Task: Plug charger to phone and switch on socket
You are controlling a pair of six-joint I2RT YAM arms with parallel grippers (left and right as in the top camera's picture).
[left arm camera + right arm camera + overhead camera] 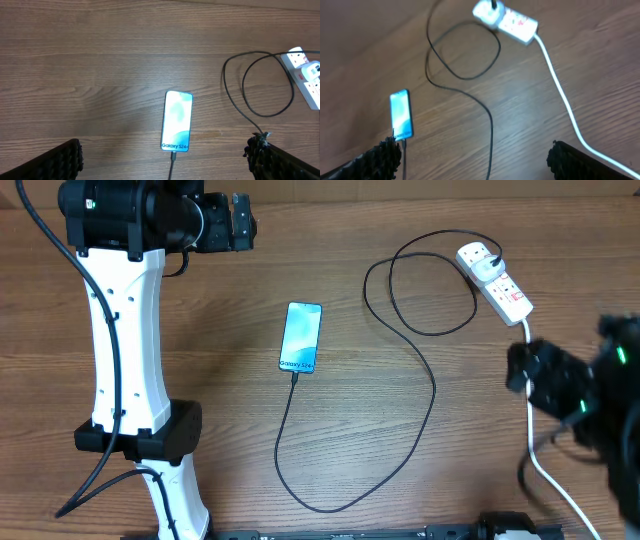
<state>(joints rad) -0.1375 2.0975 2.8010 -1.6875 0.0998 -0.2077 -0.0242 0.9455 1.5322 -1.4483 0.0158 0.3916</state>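
Brown wood-grain tabletop [200, 470], matte, with fine streaks along its length.

Near the centre, flat and face up: slim rectangular Galaxy S24 smartphone [302, 335], rounded corners, thin black edge, glossy blue-teal screen with dark lettering at the lower end.

Joined to the smartphone's lower edge: small connector of the charger cable [432, 385], thin, black and round in section. From there, routed in a long U-shaped sweep across the bare tabletop, then in a loose overlapping loop beside the power strip. At the far end, white blocky plug head [478, 258], seated in a middle outlet of the strip.

Toward the far right corner, set at a slant: white elongated plastic power strip [505, 292] with red markings on its top face. Switch position not discernible. From its near end, thick smooth white cord [540, 470], trailing in a gentle curve off the near edge.

Left fingers [55, 162]: black, knobbly textured pads, spread wide apart, nothing between them, raised above the tabletop with the smartphone low in the left wrist view.

Right fingers [580, 162]: same black studded texture, likewise spread wide and empty, clear of the white cord and well apart from the power strip. Blurred in the overhead view.
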